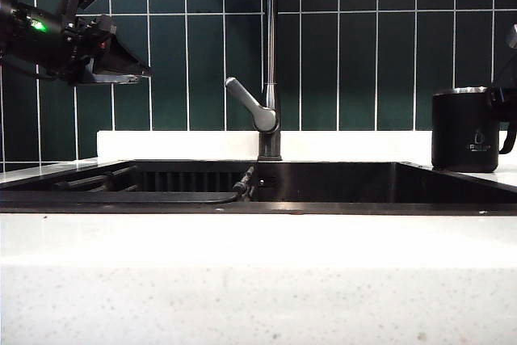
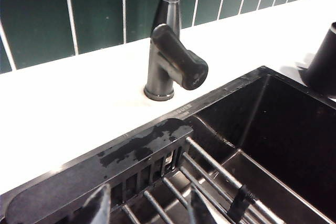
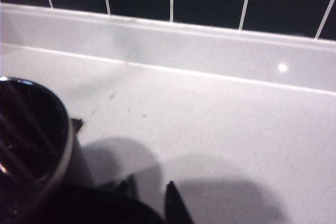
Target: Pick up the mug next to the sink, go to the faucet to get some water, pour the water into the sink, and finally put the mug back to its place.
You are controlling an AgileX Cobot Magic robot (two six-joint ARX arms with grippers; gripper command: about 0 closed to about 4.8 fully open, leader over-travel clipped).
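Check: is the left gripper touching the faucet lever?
Apart. The exterior view shows the left gripper raised high at the left, with bare tile between it and the faucet lever.

Upper left of the exterior view: we see the left gripper, matte black and angular, a green indicator light on its dark arm; the right gripper's fingers are black and pointed.

Green wall tiles, white speckled counter
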